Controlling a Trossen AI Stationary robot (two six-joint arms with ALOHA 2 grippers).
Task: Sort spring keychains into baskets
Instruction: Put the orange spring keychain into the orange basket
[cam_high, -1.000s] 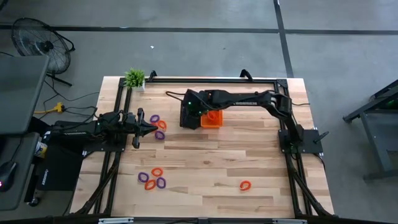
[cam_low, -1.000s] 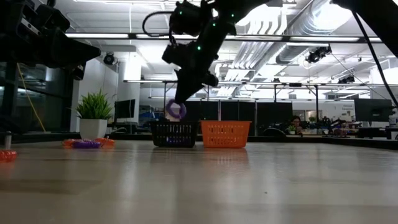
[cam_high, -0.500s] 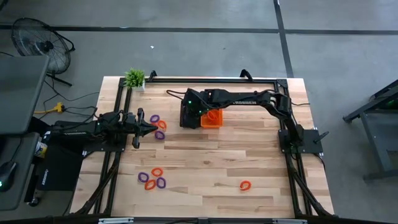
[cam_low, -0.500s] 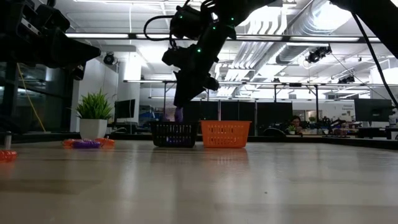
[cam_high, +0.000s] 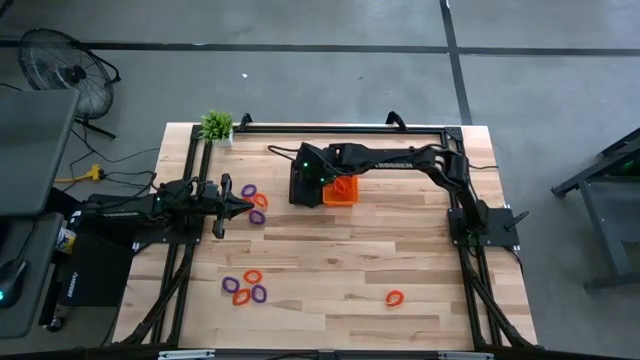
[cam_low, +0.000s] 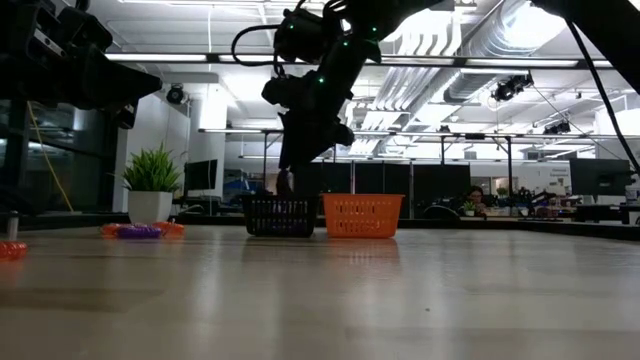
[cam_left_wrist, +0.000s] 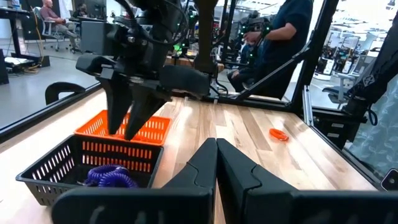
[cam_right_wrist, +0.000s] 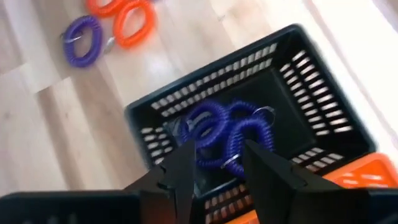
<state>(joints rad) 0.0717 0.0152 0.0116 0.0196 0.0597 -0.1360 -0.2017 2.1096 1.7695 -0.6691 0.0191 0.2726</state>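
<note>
a: purple coils (cam_right_wrist: 227, 140) lie heaped in the black basket (cam_right_wrist: 323, 118), several of them tangled on its floor.

b: where is the right claw (cam_right_wrist: 214, 165)?

a: right above that black basket (cam_high: 304, 188), pointing down into it. its fingers (cam_right_wrist: 180, 171) are spread apart with nothing between them. in the low view the right claw (cam_low: 290, 165) hangs just over the basket's rim (cam_low: 280, 215).

b: and the orange basket (cam_high: 341, 190)?

a: touching the black one, side by side near the far middle of the wooden counter (cam_high: 420, 260). in the left wrist view the orange basket (cam_left_wrist: 124, 130) stands just behind the black one (cam_left_wrist: 56, 171).

b: the left claw (cam_high: 238, 206)?

a: it waits well above the counter's left side, fingers (cam_left_wrist: 242, 174) pressed together, empty.

b: what lies loose?

a: a mixed cluster (cam_high: 255, 200) of purple and orange loops just beside the left claw's tip, a second mixed cluster (cam_high: 244, 288) near the front left, and one orange loop (cam_high: 394, 297) alone, well apart, toward the front right. a small green plant (cam_high: 216, 125) stands at the far left corner.
</note>
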